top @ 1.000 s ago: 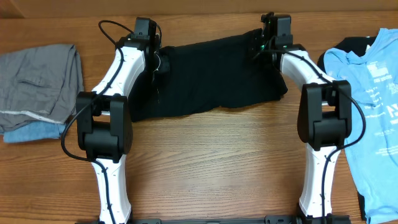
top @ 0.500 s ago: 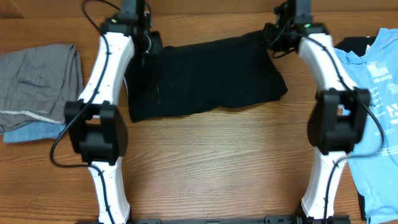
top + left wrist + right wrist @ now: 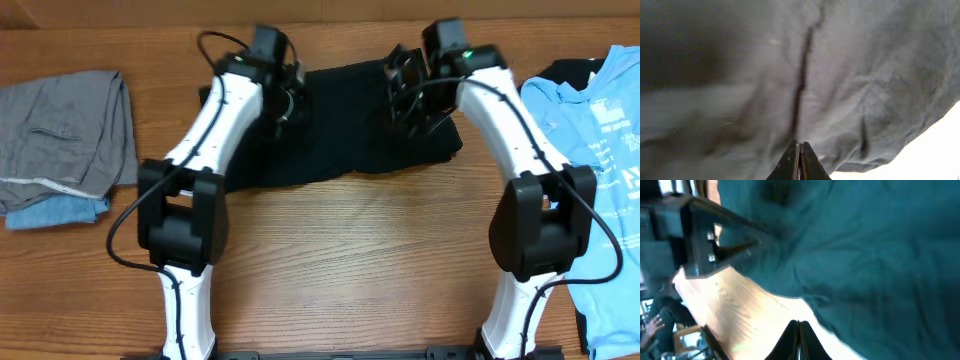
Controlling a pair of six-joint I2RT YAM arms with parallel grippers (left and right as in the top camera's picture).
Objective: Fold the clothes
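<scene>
My left claw is clenched tight, and the black shorts fill everything ahead of its tips; a crease runs straight out from the pinch, but I judge I have none of that cloth between the fingers. My right claw is shut too, with the edge of the shorts lying right at its tips and bare table showing underneath, but I cannot tell whether any hem is caught there. The shorts lie spread between my two claws and under them. I have both claws over the middle of the shorts, I think. The light blue T-shirt waits well outside my right claw, and the grey pile sits well beyond my left, both out of the way.
</scene>
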